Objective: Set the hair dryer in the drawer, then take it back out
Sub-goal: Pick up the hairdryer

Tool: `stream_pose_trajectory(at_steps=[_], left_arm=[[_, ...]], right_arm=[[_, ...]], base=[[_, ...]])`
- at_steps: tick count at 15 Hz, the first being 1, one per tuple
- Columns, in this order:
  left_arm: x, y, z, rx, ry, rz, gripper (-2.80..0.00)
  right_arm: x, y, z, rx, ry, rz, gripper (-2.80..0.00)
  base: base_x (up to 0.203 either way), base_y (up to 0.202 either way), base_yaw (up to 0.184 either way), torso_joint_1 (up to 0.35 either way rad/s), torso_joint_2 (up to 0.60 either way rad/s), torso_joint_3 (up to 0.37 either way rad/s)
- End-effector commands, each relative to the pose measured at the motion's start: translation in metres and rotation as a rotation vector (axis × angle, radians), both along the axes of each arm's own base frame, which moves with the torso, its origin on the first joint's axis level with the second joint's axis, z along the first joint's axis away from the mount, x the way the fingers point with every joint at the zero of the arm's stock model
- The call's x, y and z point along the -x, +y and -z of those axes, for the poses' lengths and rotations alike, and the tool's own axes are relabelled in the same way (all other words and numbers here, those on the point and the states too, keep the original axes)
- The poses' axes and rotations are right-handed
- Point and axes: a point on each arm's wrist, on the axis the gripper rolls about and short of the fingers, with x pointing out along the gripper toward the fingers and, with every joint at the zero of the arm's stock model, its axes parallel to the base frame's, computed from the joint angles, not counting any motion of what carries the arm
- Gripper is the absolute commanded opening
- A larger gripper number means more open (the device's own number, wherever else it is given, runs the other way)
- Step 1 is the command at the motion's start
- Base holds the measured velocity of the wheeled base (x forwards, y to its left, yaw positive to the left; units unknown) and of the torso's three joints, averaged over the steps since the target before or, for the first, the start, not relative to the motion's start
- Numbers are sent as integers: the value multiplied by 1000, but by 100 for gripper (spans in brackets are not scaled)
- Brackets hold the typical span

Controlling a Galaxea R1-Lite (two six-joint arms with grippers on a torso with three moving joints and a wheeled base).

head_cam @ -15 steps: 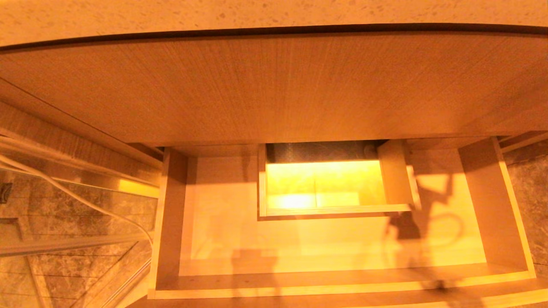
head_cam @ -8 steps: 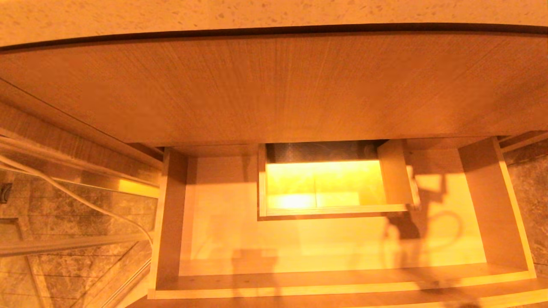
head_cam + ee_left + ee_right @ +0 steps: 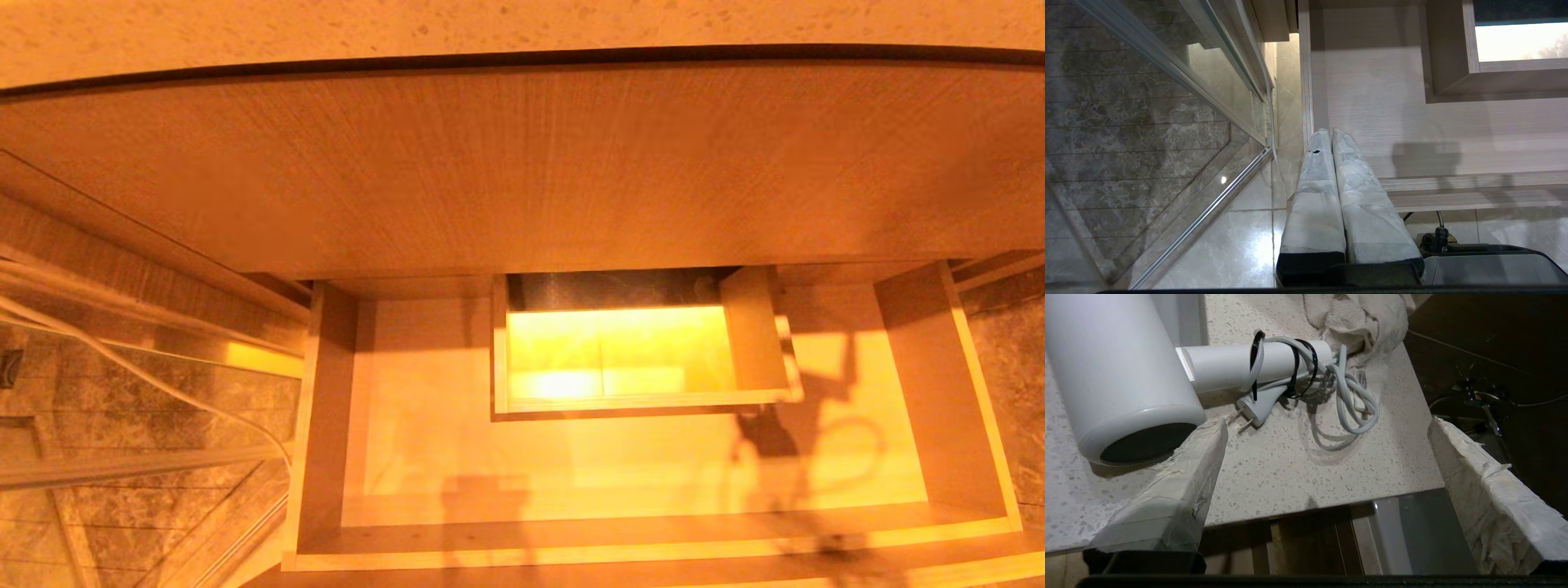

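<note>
The hair dryer lies on its side on a speckled countertop. Its handle is wrapped with the white cord, which is bound by black ties. My right gripper hovers open over the counter edge. One of its padded fingers sits right beside the barrel's mouth, and the handle, plug and looped cord show between the two fingers. In the head view the drawer stands pulled out and empty, and neither gripper shows there. My left gripper is shut on nothing, low beside the drawer's left front corner.
A boxed cut-out takes up the drawer's mid-back. The taller wood panel rises above the drawer, under the counter lip. A crumpled towel lies beyond the dryer's handle. A glass panel and tiled floor flank the drawer's left side.
The shadow on the right of the drawer floor has shifted slightly. The drawer itself has not moved.
</note>
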Motion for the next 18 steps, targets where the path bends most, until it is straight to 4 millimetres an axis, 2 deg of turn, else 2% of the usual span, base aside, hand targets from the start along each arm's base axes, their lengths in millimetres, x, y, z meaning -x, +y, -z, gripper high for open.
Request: stream_pose_trajectory(at_steps=[1, 10, 14, 18], left_arm=[[0, 0, 0, 0, 0, -1, -280], [0, 0, 0, 0, 0, -1, -280], [0, 0, 0, 0, 0, -1, -280], [0, 0, 0, 0, 0, -1, -280]], right_arm=[[5, 2, 0, 15, -6, 24, 0], [-10, -5, 3, 8, 45, 63, 0], [-27, -13, 4, 20, 88, 85, 0], [-36, -18, 4, 16, 105, 109, 0]], base=[[0, 0, 0, 0, 0, 0], [0, 0, 0, 0, 0, 0], [0, 0, 0, 0, 0, 0], [0, 0, 0, 0, 0, 0]])
